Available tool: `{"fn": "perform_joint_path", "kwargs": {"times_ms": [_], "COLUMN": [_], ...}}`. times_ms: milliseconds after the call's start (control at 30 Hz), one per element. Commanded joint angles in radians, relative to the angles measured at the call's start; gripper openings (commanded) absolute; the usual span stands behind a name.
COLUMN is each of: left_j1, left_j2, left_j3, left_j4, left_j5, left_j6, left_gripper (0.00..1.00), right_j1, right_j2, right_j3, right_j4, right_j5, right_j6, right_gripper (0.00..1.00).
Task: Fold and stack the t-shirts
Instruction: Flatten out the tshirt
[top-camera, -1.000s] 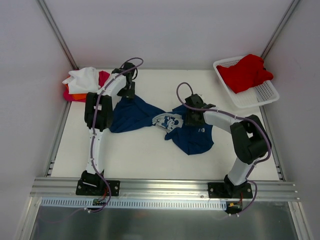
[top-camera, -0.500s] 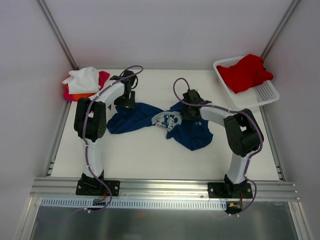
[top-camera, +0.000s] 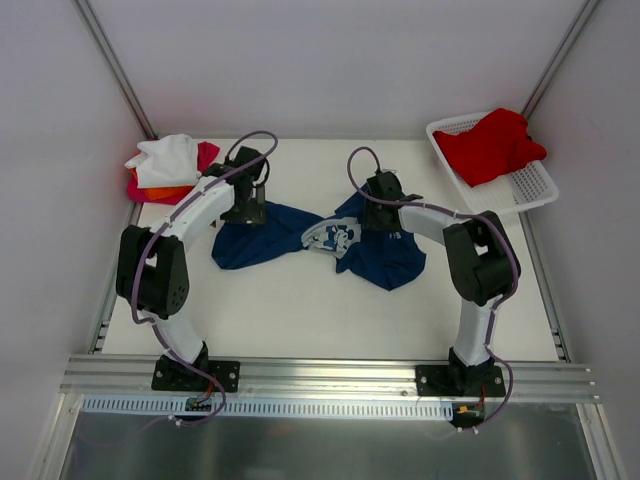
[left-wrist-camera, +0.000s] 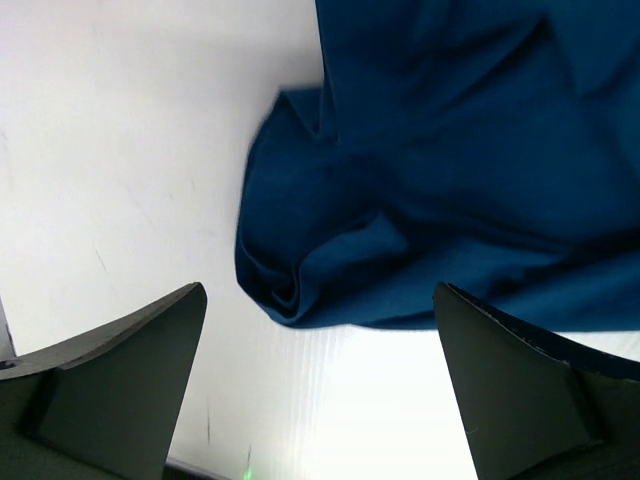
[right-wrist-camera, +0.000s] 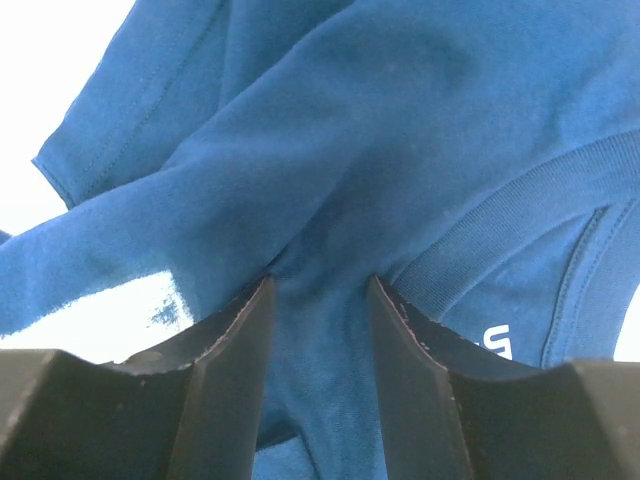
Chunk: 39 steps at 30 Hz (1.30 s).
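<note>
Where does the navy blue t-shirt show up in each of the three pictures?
Top view: navy blue t-shirt crumpled mid-table, between both arms.
Left wrist view: it fills the upper right.
Right wrist view: it fills the frame, under the right tool's parted fingers.
Shared landmark: the white table beneath it.

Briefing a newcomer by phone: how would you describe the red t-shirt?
At the far right corner of the table sits a white lattice basket. The red t-shirt lies heaped inside it. It is the only shirt in a basket: the navy t-shirt is mid-table, the pile far left.
</note>
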Motion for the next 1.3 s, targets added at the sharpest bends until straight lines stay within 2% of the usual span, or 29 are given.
{"fn": "perform_joint_path", "kwargs": {"times_ms": [0, 167, 300, 467, 500, 600, 700, 800, 833, 900, 1000, 1067, 1167, 1267], "left_j1": [-0.031, -0.062, -0.079, -0.090, -0.090, -0.090, -0.090, -0.090, -0.090, -0.091, -0.090, -0.091, -0.091, -0.090], "left_j2": [-0.051, -0.095, -0.162, -0.245, -0.267, -0.290, -0.266, -0.197, -0.177, -0.125, -0.091, -0.085, -0.055, -0.038], "left_j3": [-0.115, -0.259, -0.319, -0.391, -0.398, -0.411, -0.395, -0.355, -0.336, -0.324, -0.335, -0.348, -0.362, -0.368], "left_j4": [0.008, 0.051, 0.057, 0.055, 0.054, 0.055, 0.055, 0.057, 0.062, 0.065, 0.081, 0.100, 0.111, 0.117], "left_j5": [-0.010, -0.013, -0.004, -0.013, -0.030, -0.079, -0.118, -0.128, -0.136, -0.130, -0.113, -0.112, -0.124, -0.090], "left_j6": [-0.067, -0.106, -0.139, -0.167, -0.173, -0.170, -0.166, -0.163, -0.161, -0.155, -0.158, -0.161, -0.159, -0.158], "left_gripper": [0.99, 0.99, 0.97, 0.89, 0.83, 0.80, 0.75, 0.66, 0.59, 0.56, 0.56, 0.62, 0.65, 0.60], "right_j1": [-0.022, -0.035, -0.039, -0.041, -0.039, -0.042, -0.041, -0.041, -0.041, -0.041, -0.041, -0.042, -0.044, -0.044], "right_j2": [0.047, 0.030, 0.038, 0.043, 0.043, 0.035, 0.030, 0.023, 0.020, 0.012, -0.008, -0.016, -0.031, -0.037], "right_j3": [0.020, 0.056, 0.077, 0.076, 0.076, 0.073, 0.068, 0.067, 0.067, 0.060, 0.051, 0.045, 0.036, 0.030], "right_j4": [-0.056, -0.081, -0.088, -0.090, -0.090, -0.093, -0.095, -0.095, -0.096, -0.096, -0.098, -0.098, -0.098, -0.098], "right_j5": [-0.027, -0.037, -0.043, -0.054, -0.052, -0.057, -0.058, -0.064, -0.066, -0.064, -0.057, -0.060, -0.061, -0.063], "right_j6": [-0.014, -0.032, -0.041, -0.040, -0.043, -0.048, -0.049, -0.048, -0.048, -0.051, -0.057, -0.060, -0.061, -0.065], "right_gripper": [0.45, 0.46, 0.46, 0.45, 0.45, 0.45, 0.45, 0.45, 0.45, 0.45, 0.45, 0.45, 0.45, 0.45]}}
